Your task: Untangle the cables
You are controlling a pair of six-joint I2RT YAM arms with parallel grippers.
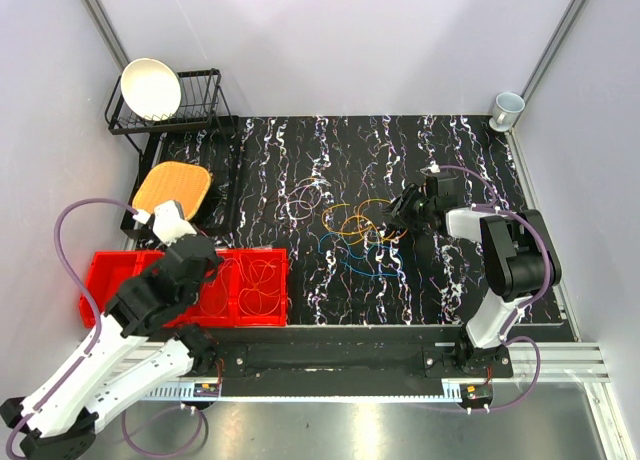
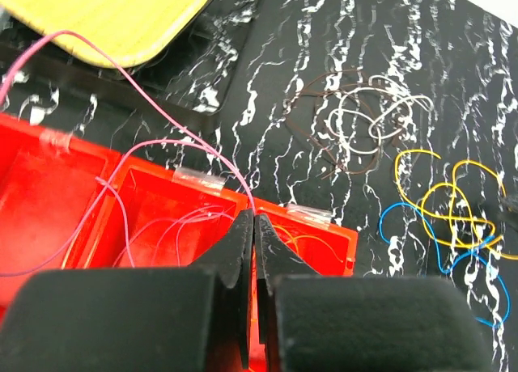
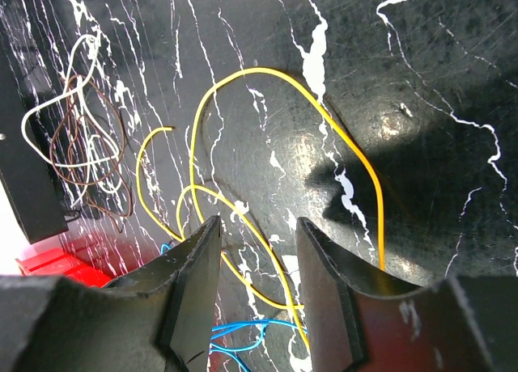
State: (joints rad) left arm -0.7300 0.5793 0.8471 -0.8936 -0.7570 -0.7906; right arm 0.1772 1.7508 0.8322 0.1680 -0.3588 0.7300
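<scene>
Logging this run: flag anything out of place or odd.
The pink cable, pinched in the shut left jaws, trails out over the red bin's wall. On the mat, the yellow cable and blue cable lie tangled.

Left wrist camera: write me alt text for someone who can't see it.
The left end effector is shut on a thin pink cable above a red bin holding other thin cables. To its right on the black mat lie a brown and white tangle and a yellow and blue tangle.
</scene>
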